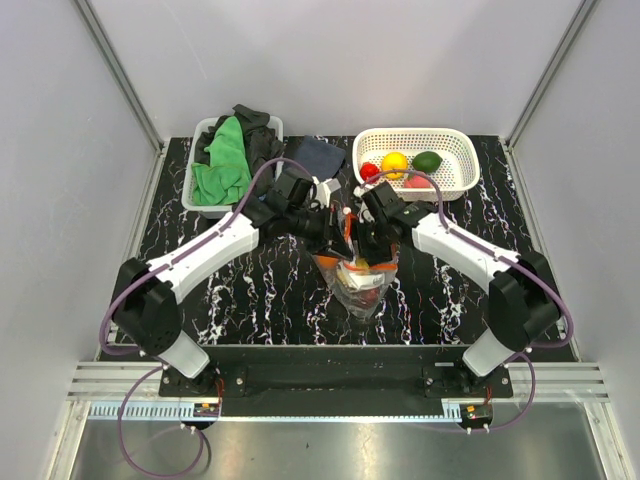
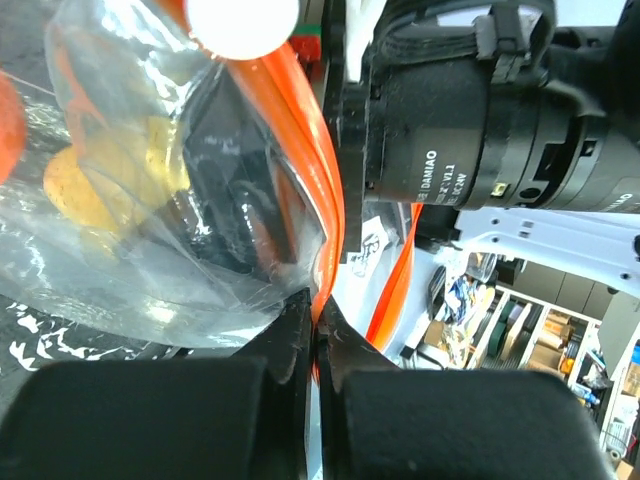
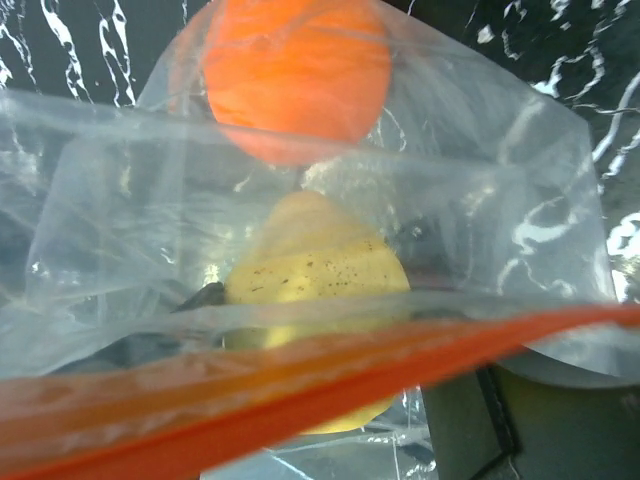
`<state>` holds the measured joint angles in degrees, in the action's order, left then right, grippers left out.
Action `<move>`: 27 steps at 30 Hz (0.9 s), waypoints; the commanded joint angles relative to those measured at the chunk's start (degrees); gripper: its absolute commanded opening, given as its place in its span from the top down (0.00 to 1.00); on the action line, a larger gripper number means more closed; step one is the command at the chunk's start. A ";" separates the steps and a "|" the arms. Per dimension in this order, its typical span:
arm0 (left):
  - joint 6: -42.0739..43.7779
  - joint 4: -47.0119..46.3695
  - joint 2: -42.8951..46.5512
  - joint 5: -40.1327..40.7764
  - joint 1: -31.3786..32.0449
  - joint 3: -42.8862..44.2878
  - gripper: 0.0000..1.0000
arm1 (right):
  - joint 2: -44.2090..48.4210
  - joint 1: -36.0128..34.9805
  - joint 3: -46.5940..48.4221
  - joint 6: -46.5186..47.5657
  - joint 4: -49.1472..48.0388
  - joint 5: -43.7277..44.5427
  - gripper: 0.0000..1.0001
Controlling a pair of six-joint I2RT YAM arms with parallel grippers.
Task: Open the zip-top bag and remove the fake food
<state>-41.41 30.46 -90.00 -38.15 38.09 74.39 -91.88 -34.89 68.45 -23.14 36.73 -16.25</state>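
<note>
Top: zip-top bag (image 1: 360, 285) mid-table (image 1: 250, 290), mouth up between left claw (image 1: 335, 232) and right claw (image 1: 368, 240). Left wrist: left claw clamped tight on the bag's orange zip strip (image 2: 328, 200). Right wrist: fake food (image 3: 315, 265) (yellow and orange pieces) inside the bag, strip crossing the foreground; can't tell right claw's opening or grip

bare table (image 1: 270, 300) left and right of the zip-top bag (image 1: 362, 290)
</note>
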 commanded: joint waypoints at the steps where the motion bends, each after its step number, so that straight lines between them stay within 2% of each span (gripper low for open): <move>1: 0.28 2.24 2.98 5.01 -0.29 -1.53 1.00 | 4.86 -0.17 6.61 2.39 6.06 1.66 0.94; 8: -0.87 2.50 6.76 9.32 -1.43 -0.04 1.00 | 8.11 -0.17 -4.62 2.30 6.34 -0.98 0.99; 11: -1.22 2.50 7.12 10.03 -1.44 -0.47 1.00 | 11.09 -0.17 -5.69 1.96 6.25 -0.89 0.99; 16: -1.83 2.15 5.53 8.80 -0.74 -2.58 1.00 | 13.04 -0.17 -1.32 0.38 6.16 -0.27 0.99; 19: -1.83 1.97 4.83 9.58 2.07 -2.32 1.00 | 11.11 -0.17 3.08 -1.91 5.81 0.69 0.99; 23: -3.59 0.49 4.30 11.25 5.15 -2.93 1.00 | 7.24 -0.09 7.05 -8.58 4.50 -0.53 0.99; 27: -4.56 -0.93 4.04 11.43 6.12 -3.55 1.00 | 8.38 -0.26 6.62 -14.82 0.81 -2.64 0.99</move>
<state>-44.60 33.30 -85.36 -28.42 43.18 71.48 -84.20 -34.61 73.03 -29.71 42.52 -15.53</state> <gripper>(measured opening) 0.022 0.738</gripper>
